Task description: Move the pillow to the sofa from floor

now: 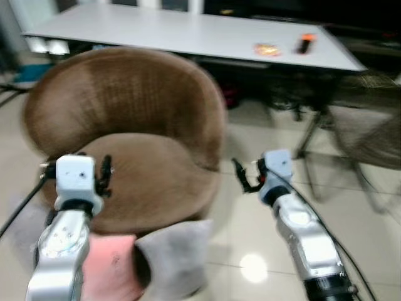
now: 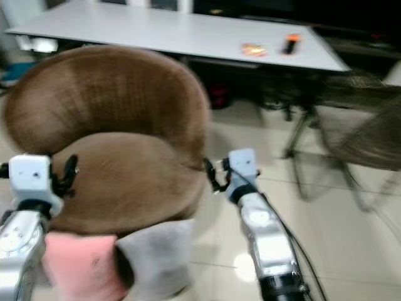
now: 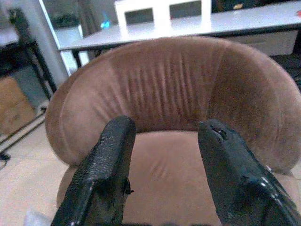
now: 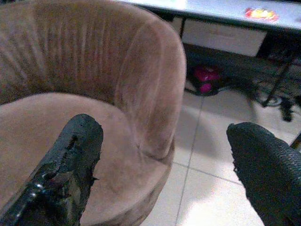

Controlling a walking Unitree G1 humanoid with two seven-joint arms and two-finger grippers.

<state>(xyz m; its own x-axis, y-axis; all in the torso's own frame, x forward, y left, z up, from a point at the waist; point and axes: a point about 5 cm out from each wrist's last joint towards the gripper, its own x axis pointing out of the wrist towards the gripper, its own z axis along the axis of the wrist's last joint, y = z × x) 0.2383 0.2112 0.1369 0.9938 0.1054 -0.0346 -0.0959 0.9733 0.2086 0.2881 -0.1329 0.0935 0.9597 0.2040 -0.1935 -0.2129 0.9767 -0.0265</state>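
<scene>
Tiled floor (image 1: 263, 226), long white table (image 1: 188, 31) far across room, small orange items on its right end. Left gripper (image 3: 164, 174) fingers spread, nothing between, hovering over seat of brown round sofa chair (image 1: 125, 125). Right gripper (image 4: 164, 174) fingers wide apart, nothing held, at chair's right edge, half over floor. Grey pillow (image 1: 175, 257) soft, rumpled, on floor leaning against chair's near front, between both arms. Pink pillow (image 1: 113, 269) just left of it, touching, partly behind left arm.
</scene>
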